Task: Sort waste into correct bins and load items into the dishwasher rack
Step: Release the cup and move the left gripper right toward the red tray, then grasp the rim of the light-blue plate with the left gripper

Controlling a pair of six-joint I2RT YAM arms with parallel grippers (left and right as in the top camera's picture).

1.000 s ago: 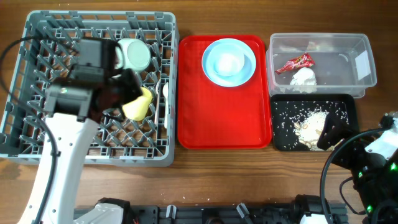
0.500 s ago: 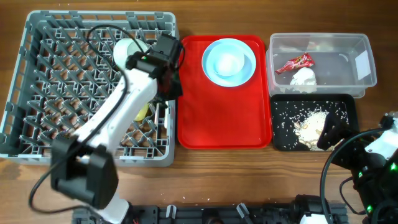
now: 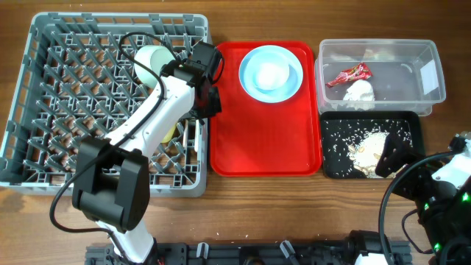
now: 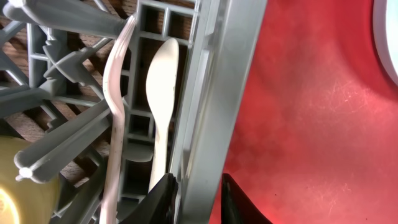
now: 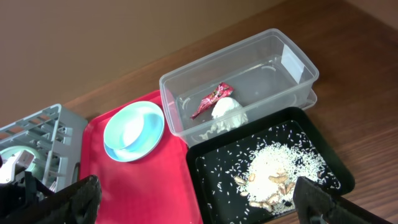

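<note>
left claw (image 4: 196, 194) shifted, straddling rack (image 4: 214, 87) rim (grey lattice)

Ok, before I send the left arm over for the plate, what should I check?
1. Left gripper empty, jaws apart: ok.
2. Its clearance from the dishwasher rack wall: cannot tell; the wall shows between its fingers in the wrist view.
3. Light blue plate on red tray, nothing blocking it: ok.
4. Plate free of scraps: cannot tell, its centre looks pale.
5. Fork and spoon in the rack: ok.
6. Right gripper open, away from the tray: ok.
</note>
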